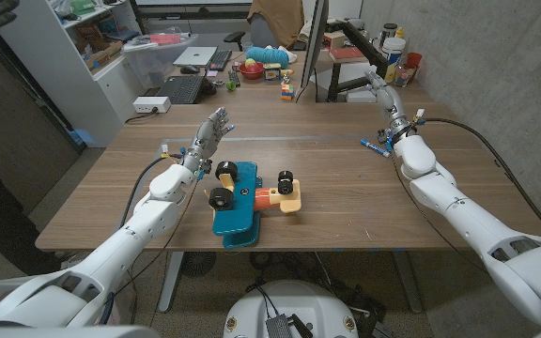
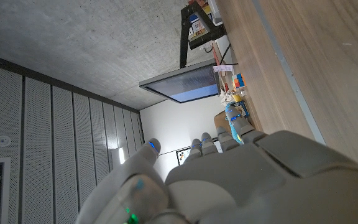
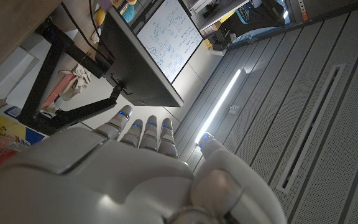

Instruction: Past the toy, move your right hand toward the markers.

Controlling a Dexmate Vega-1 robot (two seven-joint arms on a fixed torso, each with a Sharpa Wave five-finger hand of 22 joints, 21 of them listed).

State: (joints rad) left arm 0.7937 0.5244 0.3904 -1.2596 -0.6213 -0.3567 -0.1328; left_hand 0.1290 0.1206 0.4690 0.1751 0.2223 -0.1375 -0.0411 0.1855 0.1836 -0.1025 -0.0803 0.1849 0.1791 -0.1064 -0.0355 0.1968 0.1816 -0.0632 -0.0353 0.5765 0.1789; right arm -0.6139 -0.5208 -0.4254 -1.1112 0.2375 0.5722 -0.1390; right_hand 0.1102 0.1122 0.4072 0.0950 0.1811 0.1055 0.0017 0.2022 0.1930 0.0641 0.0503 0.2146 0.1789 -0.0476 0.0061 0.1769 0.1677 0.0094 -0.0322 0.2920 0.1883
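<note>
The toy point(image 1: 249, 198), a blue truck with black wheels and an orange and yellow front, lies at the front edge of the wooden table point(image 1: 346, 202). A blue marker point(image 1: 376, 146) lies on the table to the right, just beside my right wrist. My right hand point(image 1: 386, 101) is raised above the table's far right part, beyond the marker, its fingers stretched out and holding nothing. In the right wrist view that hand point(image 3: 135, 168) holds its fingers side by side. My left hand point(image 1: 210, 133) stands up left of the toy, fingers apart and empty; its palm point(image 2: 241, 180) shows in the left wrist view.
At the table's far end stand a monitor point(image 1: 315, 47) on an arm, a keyboard point(image 1: 181, 89), a red bowl point(image 1: 250, 69), a colour cube point(image 1: 287, 90) and bottles point(image 1: 394, 52). A black cable point(image 1: 482, 136) runs along the right side. Shelves point(image 1: 83, 66) stand at the left.
</note>
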